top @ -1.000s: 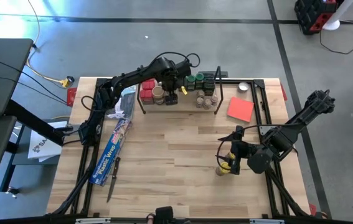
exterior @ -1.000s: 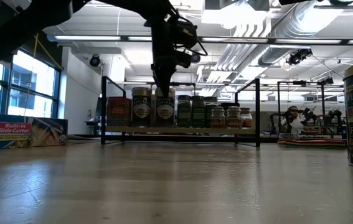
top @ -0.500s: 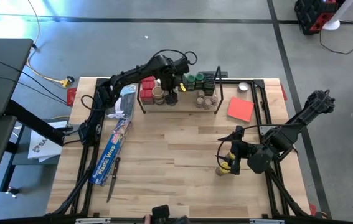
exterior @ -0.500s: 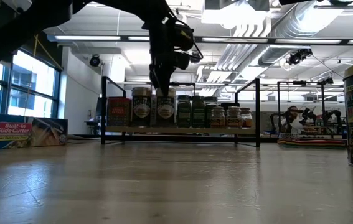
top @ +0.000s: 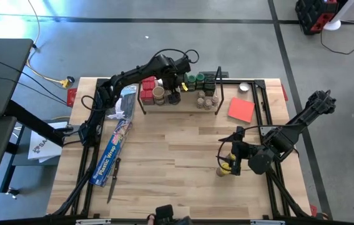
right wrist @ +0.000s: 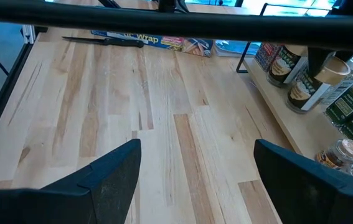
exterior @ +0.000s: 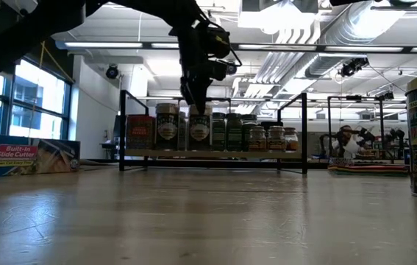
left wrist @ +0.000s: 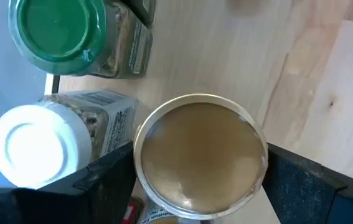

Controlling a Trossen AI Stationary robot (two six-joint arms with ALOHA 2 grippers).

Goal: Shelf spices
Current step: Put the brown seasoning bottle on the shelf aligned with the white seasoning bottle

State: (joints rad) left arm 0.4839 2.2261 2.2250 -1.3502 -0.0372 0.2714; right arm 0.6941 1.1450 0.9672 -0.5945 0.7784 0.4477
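Observation:
The shelf [top: 189, 106] stands at the table's far edge and carries several spices: a red tin [top: 148, 84], a tan-lidded jar [top: 158, 94], green-lidded jars [top: 195, 79] and small jars [top: 206, 100]. My left gripper [top: 175, 94] points down over the shelf, open around a tan-lidded jar [left wrist: 201, 155]. That jar stands beside a white-lidded jar [left wrist: 36, 146] and a green-lidded one [left wrist: 61, 31]. My right gripper [top: 230, 159] waits open near the table's right side, close to a yellow-lidded jar [top: 226, 167] standing on the tabletop. My left gripper is open around the tan-lidded jar at its top, one finger [left wrist: 101, 183] on each side of the lid's rim [left wrist: 144, 158]. The fingers come from above, pointing down. The jar [exterior: 199, 132] is upright, and its base stands on the shelf board [exterior: 215, 154].
A long blue plastic-wrap box [top: 113, 153] and a thin dark tool [top: 113, 181] lie at the left. A red square sheet [top: 241, 109] and a round tin [top: 245, 87] lie right of the shelf. Bare wood [top: 170, 150] spans the table's middle.
My left gripper has turned a little at the wrist and edged toward the table's right along the shelf. The tan-lidded jar under it has slid the same way, away from the jar on its left, and has stayed upright on the board.

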